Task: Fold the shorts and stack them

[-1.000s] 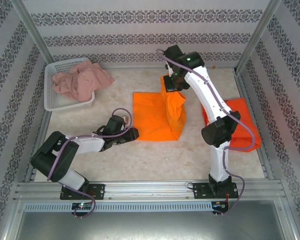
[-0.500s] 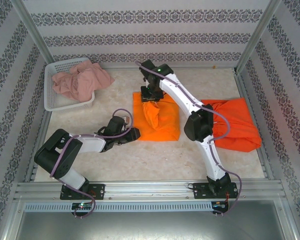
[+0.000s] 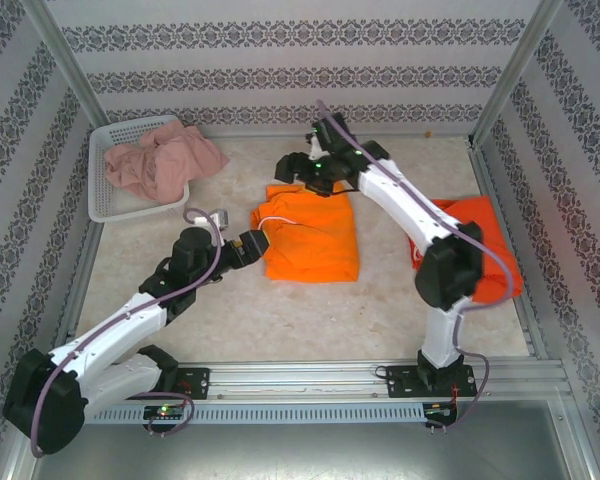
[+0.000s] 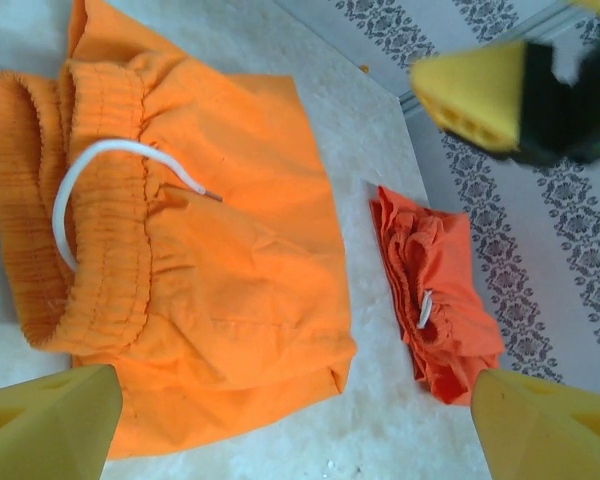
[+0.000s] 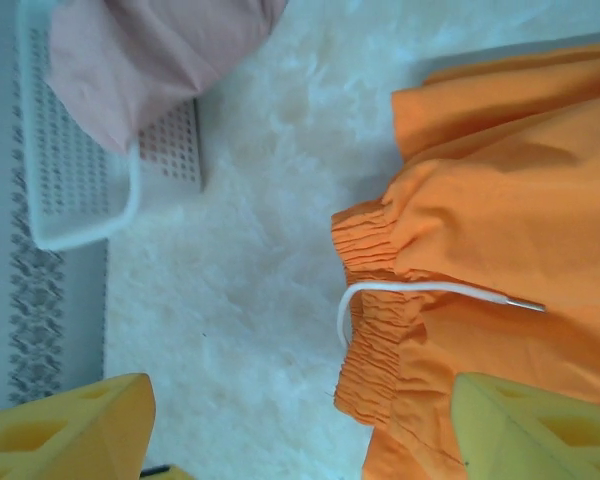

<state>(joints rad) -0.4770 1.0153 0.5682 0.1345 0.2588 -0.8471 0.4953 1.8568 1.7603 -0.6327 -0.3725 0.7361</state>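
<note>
Folded yellow-orange shorts [image 3: 315,235] lie flat mid-table, waistband and white drawstring [image 3: 271,221] at their left edge. My left gripper [image 3: 252,243] hovers at that left edge, open; under it lie the same shorts [image 4: 220,250], clear of its fingers [image 4: 50,420]. My right gripper [image 3: 292,168] is over the far left corner of the shorts, open and holding nothing; the waistband [image 5: 380,300] lies between its fingers [image 5: 530,430]. Red-orange shorts [image 3: 485,255] lie folded at the right, partly behind the right arm, and show again [image 4: 435,290]. Dusty pink shorts [image 3: 160,160] spill from the basket.
A white mesh basket [image 3: 108,207] stands at the back left, its wall [image 5: 80,190] near the right gripper. Patterned walls and metal posts enclose the table. Bare table lies in front of the shorts and between the basket and the orange pair.
The right gripper carried a lifted half of the yellow-orange shorts leftward, laid it down and let go. The left arm rose and stayed at the shorts' left edge.
</note>
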